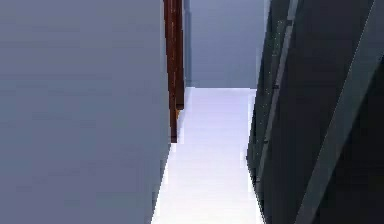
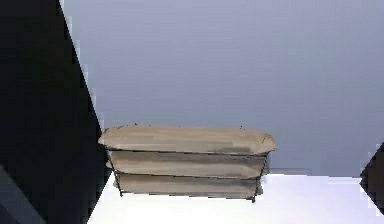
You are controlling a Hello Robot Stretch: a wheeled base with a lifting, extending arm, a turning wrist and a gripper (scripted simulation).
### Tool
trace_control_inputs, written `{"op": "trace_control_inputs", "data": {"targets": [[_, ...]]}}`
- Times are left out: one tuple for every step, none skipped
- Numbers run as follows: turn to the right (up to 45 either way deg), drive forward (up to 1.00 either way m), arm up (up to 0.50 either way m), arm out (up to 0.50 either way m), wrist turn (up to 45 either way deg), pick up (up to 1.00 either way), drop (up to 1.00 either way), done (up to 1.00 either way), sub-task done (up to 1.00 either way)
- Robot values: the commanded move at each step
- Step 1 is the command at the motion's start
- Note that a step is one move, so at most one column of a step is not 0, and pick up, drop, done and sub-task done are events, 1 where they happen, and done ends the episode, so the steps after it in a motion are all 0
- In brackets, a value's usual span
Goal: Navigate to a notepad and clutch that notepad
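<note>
Pincer's grip I cannot tell; the tan shelf rack sits back against the grey wall behind it, likely to leave the pale floor before it free for driving.

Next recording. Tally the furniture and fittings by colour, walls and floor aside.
Tan: 1, tiered shelf unit
Red-brown: 1, door edge
Dark: 1, tall unit, probably the same one at the arm side view's left
Total: 3
A dark sliver at that view's lower right is too small to name.
</note>
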Motion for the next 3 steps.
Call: {"op": "trace_control_inputs", "data": {"targets": [[0.0, 1.0, 0.0, 0.0, 0.0, 0.0, 0.0, 0.0, 0.0], [0.0, 0.95, 0.0, 0.0, 0.0, 0.0, 0.0, 0.0, 0.0], [30.0, 0.0, 0.0, 0.0, 0.0, 0.0, 0.0, 0.0, 0.0]]}}
